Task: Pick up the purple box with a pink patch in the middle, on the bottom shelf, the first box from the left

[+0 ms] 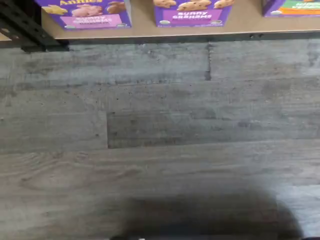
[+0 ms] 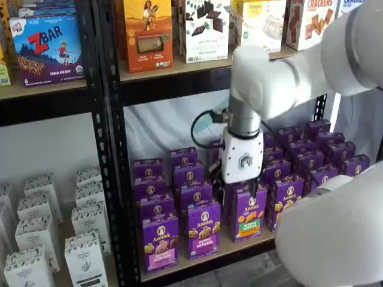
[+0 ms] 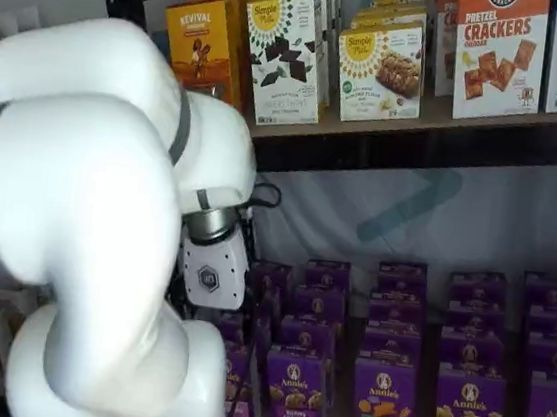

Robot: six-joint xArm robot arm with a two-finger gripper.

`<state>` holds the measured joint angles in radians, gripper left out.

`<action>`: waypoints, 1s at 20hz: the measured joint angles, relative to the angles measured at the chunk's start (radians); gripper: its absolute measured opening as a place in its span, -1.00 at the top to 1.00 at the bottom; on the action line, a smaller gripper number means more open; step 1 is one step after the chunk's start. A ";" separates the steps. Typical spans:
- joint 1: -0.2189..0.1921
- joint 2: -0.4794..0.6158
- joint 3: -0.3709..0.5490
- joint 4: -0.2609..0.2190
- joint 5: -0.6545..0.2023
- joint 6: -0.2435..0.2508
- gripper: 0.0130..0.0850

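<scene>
The gripper (image 2: pixel 252 194) hangs from a white arm (image 2: pixel 281 81) in front of the bottom shelf (image 2: pixel 209 256), its white body level with the middle rows of purple boxes; only a dark finger (image 2: pixel 253 192) pokes out below the body, seen side-on, so I cannot tell whether the fingers are apart or together, and nothing is visibly held. In a shelf view the gripper's body (image 3: pixel 210 276) sits to the left of the boxes, with its fingers hidden behind the arm's big white joints (image 3: pixel 86 217). A black cable (image 2: pixel 200 125) loops beside the wrist. The gripper hangs in front of the shelf that holds the green box (image 2: pixel 250 212), the front box with a green-orange patch, well right of the purple box (image 2: pixel 160 243), which stands upright at the front left corner of the bottom shelf, just beside the black upright (image 2: pixel 114 149), pink band across its lower front. Next to it on the right stands a box with a purple band (image 2: pixel 204 230). The wrist view looks down on grey plank floor (image 1: pixel 160 130), with the shelf's front edge and rail along one side and the lower fronts of three boxes showing: the purple box (image 1: pixel 85 12), the purple-band one and a corner of the green one. Above, another shelf (image 2: pixel 179 67) carries orange, white and cracker boxes; beyond the upright stand white cartons (image 2: pixel 84 257) and a ZBar box (image 2: pixel 48 48).
</scene>
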<state>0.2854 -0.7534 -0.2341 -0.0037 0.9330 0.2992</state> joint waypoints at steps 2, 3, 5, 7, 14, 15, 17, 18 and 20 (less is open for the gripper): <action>0.020 0.061 0.011 -0.002 -0.075 0.022 -1.00; 0.033 0.099 0.013 -0.005 -0.116 0.036 -1.00; 0.052 0.168 0.011 -0.008 -0.178 0.058 -1.00; 0.074 0.244 0.004 -0.016 -0.245 0.085 -1.00; 0.140 0.473 -0.040 -0.033 -0.422 0.166 -1.00; 0.149 0.511 -0.052 -0.035 -0.444 0.177 -1.00; 0.161 0.568 -0.071 -0.033 -0.485 0.187 -1.00; 0.165 0.593 -0.078 -0.025 -0.507 0.184 -1.00; 0.172 0.636 -0.095 0.001 -0.539 0.166 -1.00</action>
<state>0.4573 -0.1170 -0.3290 -0.0024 0.3941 0.4657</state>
